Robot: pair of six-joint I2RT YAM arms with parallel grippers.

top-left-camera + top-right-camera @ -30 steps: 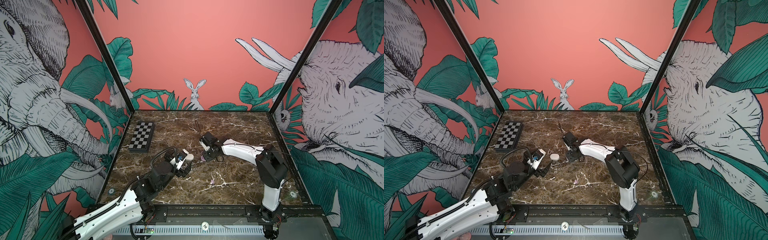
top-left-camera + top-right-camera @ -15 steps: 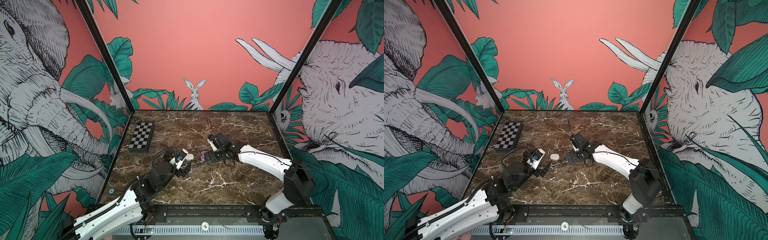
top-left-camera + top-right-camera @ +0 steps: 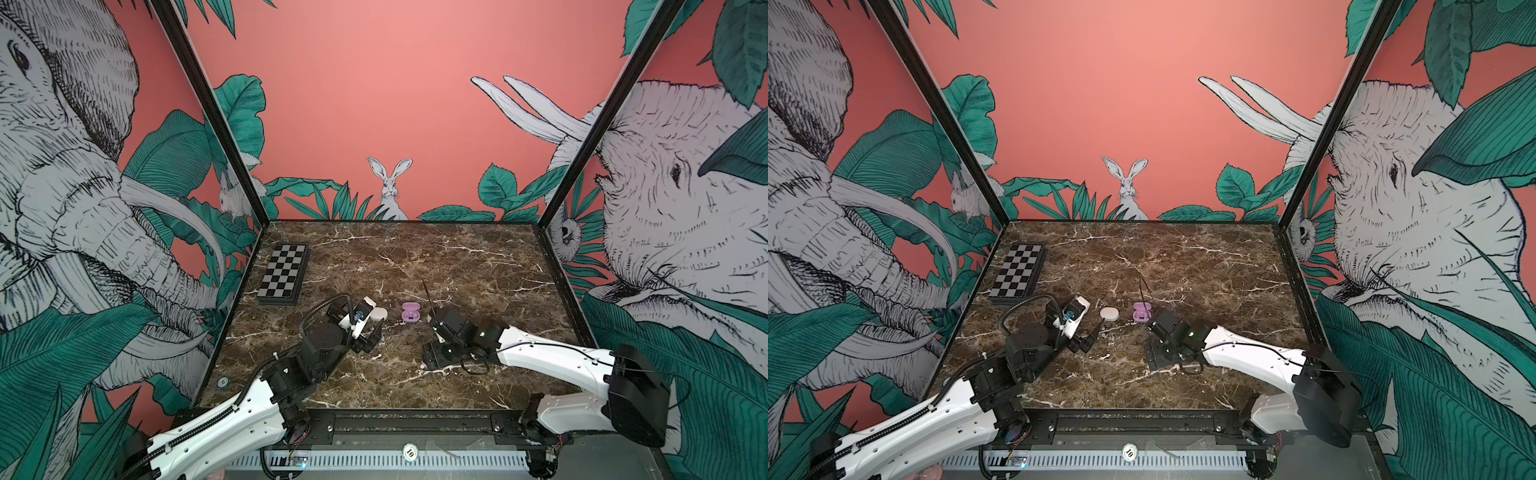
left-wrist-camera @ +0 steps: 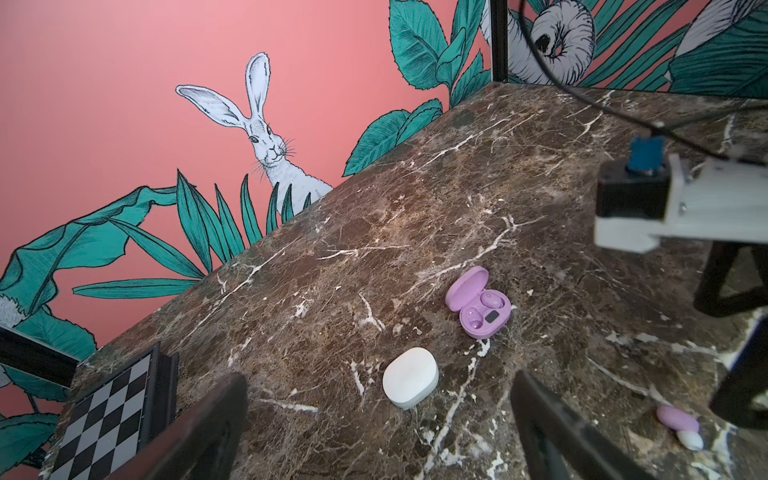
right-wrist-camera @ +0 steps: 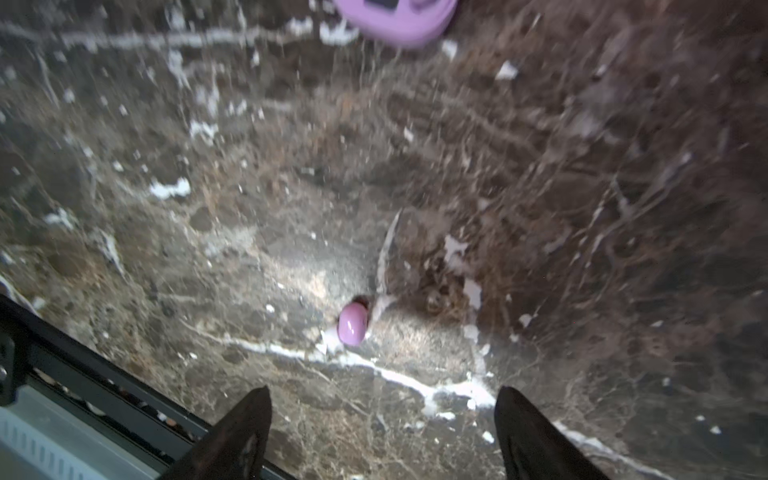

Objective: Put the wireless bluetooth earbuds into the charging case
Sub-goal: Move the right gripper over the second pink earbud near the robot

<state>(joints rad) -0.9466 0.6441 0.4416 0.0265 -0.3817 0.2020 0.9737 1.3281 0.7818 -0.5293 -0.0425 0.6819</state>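
An open lilac charging case (image 4: 478, 305) stands mid-table, seen in both top views (image 3: 410, 311) (image 3: 1141, 312); at least one lilac bud seems to sit inside it. A closed white case (image 4: 410, 378) (image 3: 379, 313) lies beside it. One loose lilac earbud (image 5: 352, 323) (image 4: 677, 417) lies on the marble nearer the front. My right gripper (image 5: 384, 436) (image 3: 430, 357) hovers just by this bud, open and empty. My left gripper (image 4: 382, 436) (image 3: 370, 338) is open and empty too, a short way in front of the white case.
A folded chessboard (image 3: 284, 274) (image 3: 1017, 272) lies at the back left of the marble table (image 3: 457, 270). The black front rail (image 5: 104, 374) runs close in front of the right gripper. Printed walls enclose three sides.
The right arm has drawn back from the lilac case toward the front, its elbow swinging right, and its gripper now sits over the loose lilac earbud. The left arm has not moved.
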